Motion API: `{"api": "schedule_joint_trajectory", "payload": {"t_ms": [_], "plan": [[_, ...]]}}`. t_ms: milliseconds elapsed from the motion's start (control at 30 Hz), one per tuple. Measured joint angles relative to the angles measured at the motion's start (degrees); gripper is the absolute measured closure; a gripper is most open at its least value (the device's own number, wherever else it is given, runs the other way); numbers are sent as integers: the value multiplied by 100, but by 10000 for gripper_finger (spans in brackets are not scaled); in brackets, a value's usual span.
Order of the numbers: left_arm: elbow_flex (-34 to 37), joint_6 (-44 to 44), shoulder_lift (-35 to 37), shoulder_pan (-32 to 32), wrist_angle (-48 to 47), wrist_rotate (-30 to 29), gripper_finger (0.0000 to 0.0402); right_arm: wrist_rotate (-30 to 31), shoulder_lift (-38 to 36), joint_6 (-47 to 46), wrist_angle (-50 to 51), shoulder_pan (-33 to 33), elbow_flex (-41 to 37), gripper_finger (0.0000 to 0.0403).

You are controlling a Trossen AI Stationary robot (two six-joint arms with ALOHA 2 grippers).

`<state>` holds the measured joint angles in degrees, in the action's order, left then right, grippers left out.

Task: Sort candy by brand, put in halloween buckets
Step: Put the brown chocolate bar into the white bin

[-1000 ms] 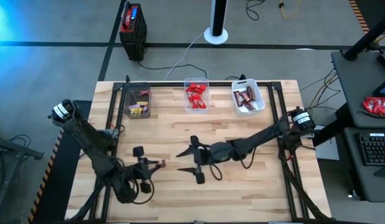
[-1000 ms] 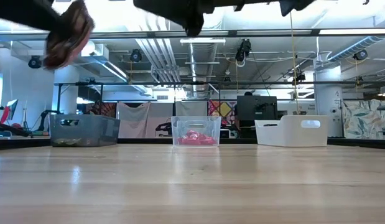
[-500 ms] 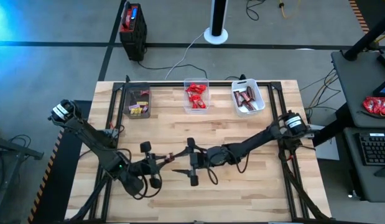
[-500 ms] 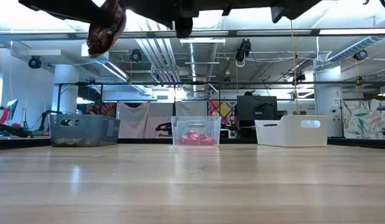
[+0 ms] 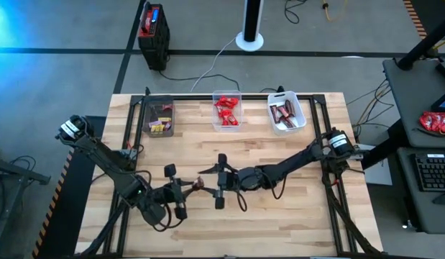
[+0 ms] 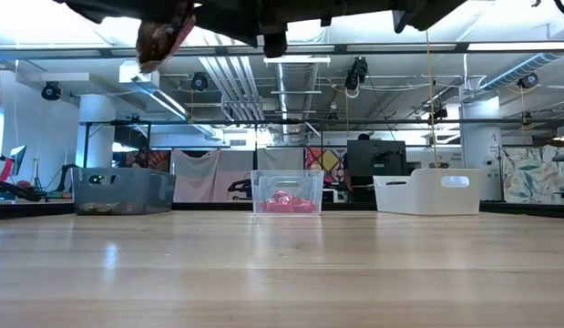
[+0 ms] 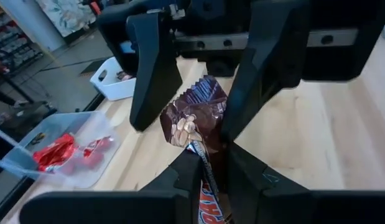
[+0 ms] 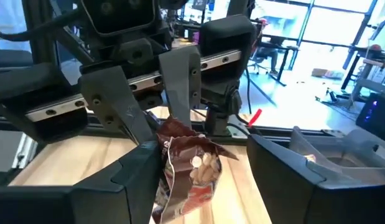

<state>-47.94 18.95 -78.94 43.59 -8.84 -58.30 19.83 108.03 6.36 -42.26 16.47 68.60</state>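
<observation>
Pincers are meeting above the bench (image 5: pixel 294 216): left pincer (image 7: pixel 208 168) clamping a brown candy (image 7: pixel 195 118), right pincer (image 5: pixel 218 180) apparently spread around it.

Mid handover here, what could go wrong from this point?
The left gripper pinches the brown candy bar in mid-air, and the right gripper stands open around its crinkled end. If the left lets go before the right closes, the bar probably drops to the table. The two grippers' fingers are also very close and could clash.
</observation>
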Motion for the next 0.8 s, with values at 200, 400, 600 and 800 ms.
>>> {"api": "schedule_joint_trajectory", "payload": {"t_ms": [200,400,600,800], "plan": [[0,-176,0,1,190,53,363,-182,0,-15,-4,-1,1,211],[0,-180,0,1,213,47,363,-376,0,-36,-2,0,9,285],[5,-178,0,-4,184,-107,334,-373,-2,-29,-8,-3,9,356],[7,-183,57,-10,84,-444,265,131,-440,-99,883,-20,10,353]]}}
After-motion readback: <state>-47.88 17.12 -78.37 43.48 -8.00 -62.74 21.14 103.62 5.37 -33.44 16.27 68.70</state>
